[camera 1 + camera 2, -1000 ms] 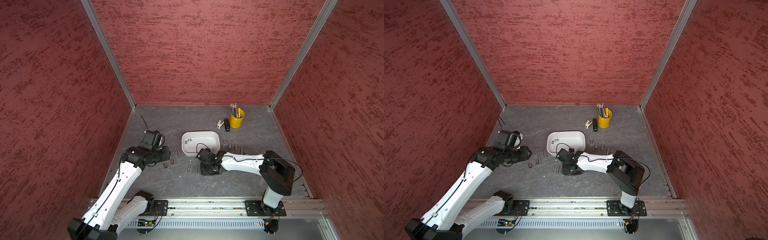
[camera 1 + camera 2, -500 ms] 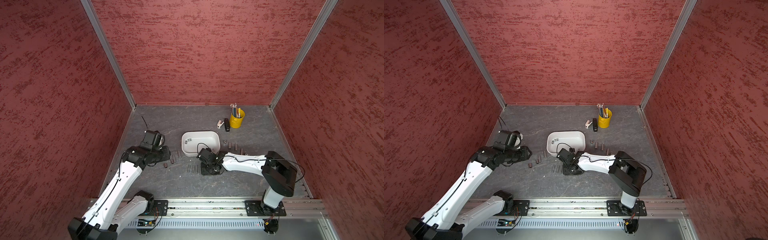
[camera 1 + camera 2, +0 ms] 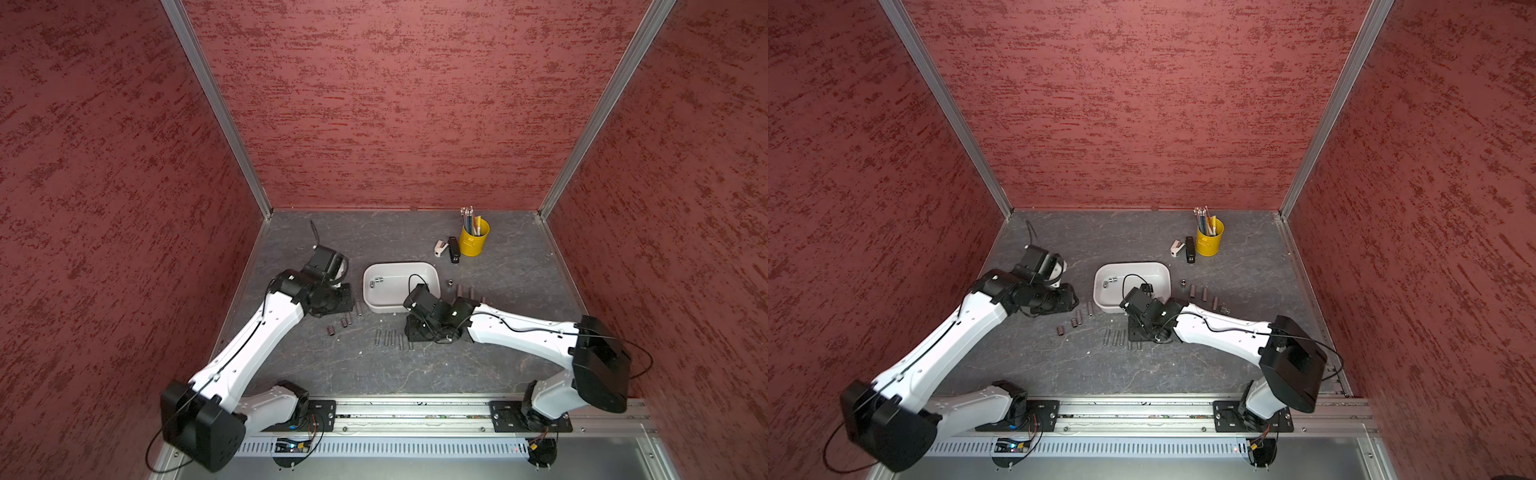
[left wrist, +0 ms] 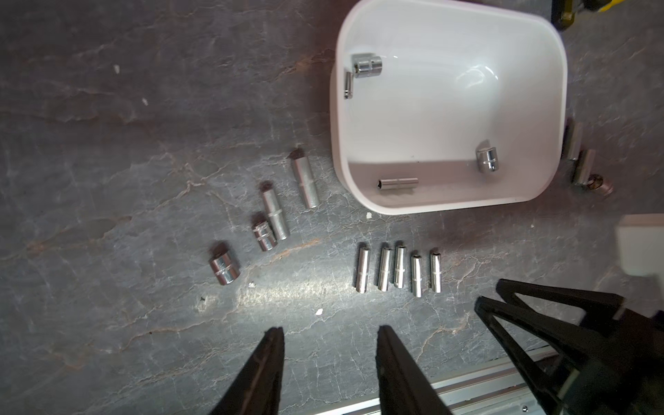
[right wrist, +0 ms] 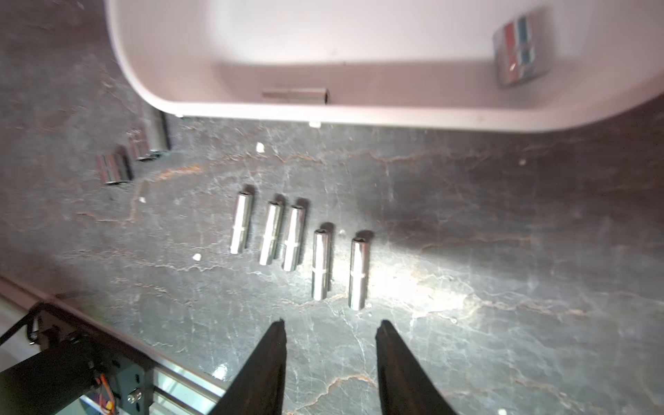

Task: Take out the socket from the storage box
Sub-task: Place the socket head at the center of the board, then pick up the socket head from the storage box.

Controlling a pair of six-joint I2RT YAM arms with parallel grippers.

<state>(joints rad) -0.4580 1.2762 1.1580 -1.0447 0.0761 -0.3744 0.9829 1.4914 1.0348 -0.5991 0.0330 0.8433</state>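
The right tool (image 5: 330, 341) gapes empty, a row of five sockets (image 5: 294, 239) just ahead; the left tool (image 4: 328, 341) likewise. Seemingly four sockets (image 4: 398, 184) lie in the storage box (image 4: 336, 136), unremoved.

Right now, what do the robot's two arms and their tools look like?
The left arm and right arm share white shells, black joint housings and thin black cables looping outside. The left tool and right tool each end in two slim, tapered black fingers.
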